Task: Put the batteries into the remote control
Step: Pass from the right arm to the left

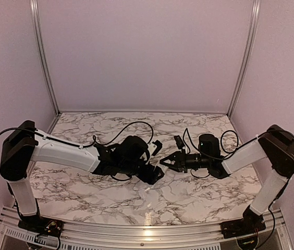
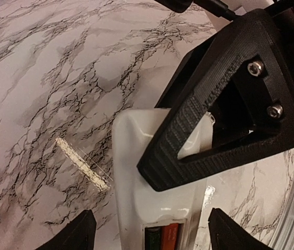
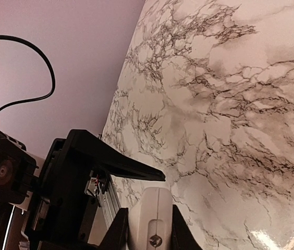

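Both arms reach to the middle of the marble worktop [image 1: 199, 198] and their claws meet there, almost tip to tip. The right claw [image 3: 149, 232] is closed on the remote control [image 2: 136, 172]. It pinches one short end of the white body btw. its two fingers, and the rest of the remote control sticks out toward the left arm. The remote control hangs in the air, clear of the worktop.

The left claw [image 2: 149, 229] is open. Its two black fingertips stand wide, one on each side of the remote control, w/ a clear gap on one side and only a thin gap on the other.

In the left wrist view the plain back of the remote control faces the camera. The recess at the near end is uncovered, and the batteries [image 2: 163, 237] lie in it side by side. One is red, the other looks darker w/ a green tone, but the picture edge cuts them off.

From the camera above, the remote control is nearly hidden under the two claws. A pale streak [image 2: 82, 164] lies on the worktop beside it.
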You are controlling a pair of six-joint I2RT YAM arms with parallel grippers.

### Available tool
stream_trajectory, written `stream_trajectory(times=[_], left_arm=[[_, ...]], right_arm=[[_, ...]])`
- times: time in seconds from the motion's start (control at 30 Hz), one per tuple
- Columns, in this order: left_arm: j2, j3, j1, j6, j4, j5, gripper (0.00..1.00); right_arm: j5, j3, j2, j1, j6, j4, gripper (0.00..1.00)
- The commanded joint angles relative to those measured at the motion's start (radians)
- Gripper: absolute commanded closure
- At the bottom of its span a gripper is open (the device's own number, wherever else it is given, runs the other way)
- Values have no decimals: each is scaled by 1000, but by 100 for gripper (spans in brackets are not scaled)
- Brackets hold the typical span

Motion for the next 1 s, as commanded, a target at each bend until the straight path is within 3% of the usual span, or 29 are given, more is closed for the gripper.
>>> stream_trajectory(times=[0.0, 0.3, 0.47, 0.63, 0.97], left_arm=[[57, 56, -3, 21, -66, 5, 24], [73, 79, -3, 67, -109, -12, 51], [55, 80, -3, 115, -156, 5, 65], [32, 72, -2, 205, -268, 26, 67], [129, 179, -1, 374, -565, 58, 66]], right_arm=[[6, 28, 5, 12, 18, 51, 98], [-11, 22, 4, 13, 32, 71, 96], [-21, 25, 1, 10, 17, 43, 64], [-32, 19, -41, -29, -30, -24, 43], [47, -26, -266, -166, -234, -317, 37]])
